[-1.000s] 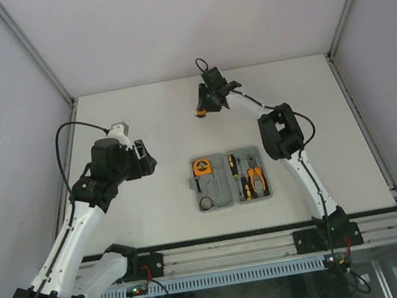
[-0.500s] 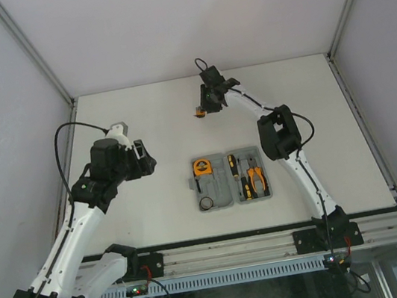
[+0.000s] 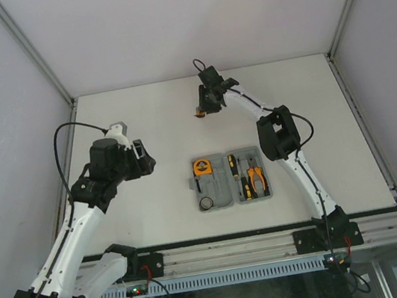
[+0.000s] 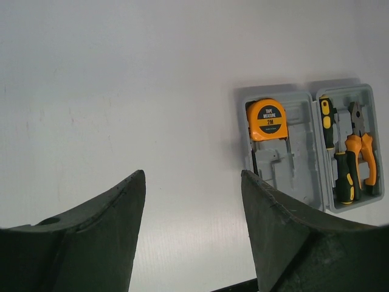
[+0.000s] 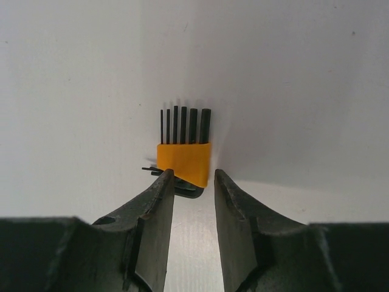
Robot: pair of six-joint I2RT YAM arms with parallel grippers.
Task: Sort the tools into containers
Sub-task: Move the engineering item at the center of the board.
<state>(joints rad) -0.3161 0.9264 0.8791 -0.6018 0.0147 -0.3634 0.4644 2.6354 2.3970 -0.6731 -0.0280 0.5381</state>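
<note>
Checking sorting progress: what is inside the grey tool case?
The tool case holds a tape measure, two screwdrivers, pliers and a small black ring. Anything beneath them is covered.

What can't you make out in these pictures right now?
Right wrist view: the hex key set's lower end sits behind the right fingers; gripped or not, unclear.
Left wrist view: a left finger covers one corner of the tool case.
Top view: the hex key set is too small to read.
</note>
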